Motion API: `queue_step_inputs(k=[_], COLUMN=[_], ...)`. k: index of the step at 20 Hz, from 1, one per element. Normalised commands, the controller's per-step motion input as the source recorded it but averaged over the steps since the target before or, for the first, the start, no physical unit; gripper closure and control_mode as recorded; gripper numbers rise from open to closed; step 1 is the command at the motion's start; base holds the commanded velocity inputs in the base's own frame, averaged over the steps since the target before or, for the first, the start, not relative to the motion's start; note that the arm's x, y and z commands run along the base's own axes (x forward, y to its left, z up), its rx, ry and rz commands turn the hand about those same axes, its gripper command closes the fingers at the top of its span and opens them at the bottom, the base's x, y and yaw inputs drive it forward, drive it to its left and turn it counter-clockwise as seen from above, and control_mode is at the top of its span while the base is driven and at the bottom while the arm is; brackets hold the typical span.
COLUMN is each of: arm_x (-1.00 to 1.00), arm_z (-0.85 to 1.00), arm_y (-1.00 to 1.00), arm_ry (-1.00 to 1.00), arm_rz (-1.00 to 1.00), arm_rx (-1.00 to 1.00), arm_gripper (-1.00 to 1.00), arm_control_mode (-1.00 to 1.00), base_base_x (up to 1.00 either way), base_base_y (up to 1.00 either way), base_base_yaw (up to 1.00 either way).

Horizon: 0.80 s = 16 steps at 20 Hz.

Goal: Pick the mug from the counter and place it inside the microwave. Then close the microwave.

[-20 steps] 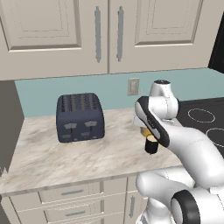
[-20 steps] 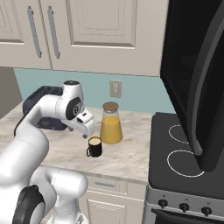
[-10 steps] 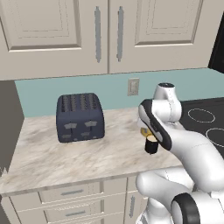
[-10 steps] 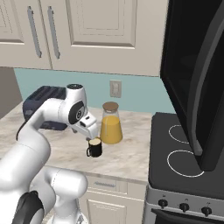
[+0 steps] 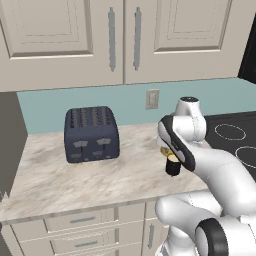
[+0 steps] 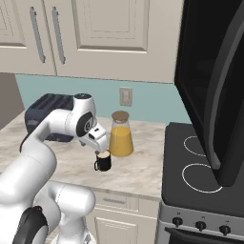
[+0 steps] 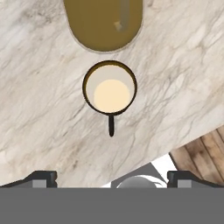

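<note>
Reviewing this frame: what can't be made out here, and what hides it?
- Microwave interior, right base view: the open door stands edge-on and the frame's top and right edges cut it.
- Mug, left base view: the arm covers only its top edge.
- Flask, hand view: the top edge cuts it.
- Gripper, hand view: just the finger tips show, wide apart.

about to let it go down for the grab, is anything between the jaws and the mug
Nothing visible. The open gripper hangs higher than the mug but off to its handle side, with bare counter around it. The flask stands close beside the mug, not between.
</note>
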Motion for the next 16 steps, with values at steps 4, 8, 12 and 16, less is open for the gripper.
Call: queue_step_inputs(k=[4, 8, 12, 16], arm_x=[0.00, 0.00, 0.00, 0.00], arm_z=[-0.04, -0.08, -0.08, -0.08], arm_y=[0.00, 0.00, 0.00, -0.02], arm_ry=[0.00, 0.00, 0.00, 0.00], arm_rz=[0.02, 0.04, 0.04, 0.05], arm_rx=[0.00, 0.00, 0.00, 0.00], arm_gripper=[-1.00, -1.00, -1.00, -1.00], arm_control_mode=[-1.00, -1.00, -1.00, -1.00], base_base_x=[0.00, 0.00, 0.00, 0.00], base_base_y=[0.00, 0.00, 0.00, 0.00], base_base_yaw=[0.00, 0.00, 0.00, 0.00])
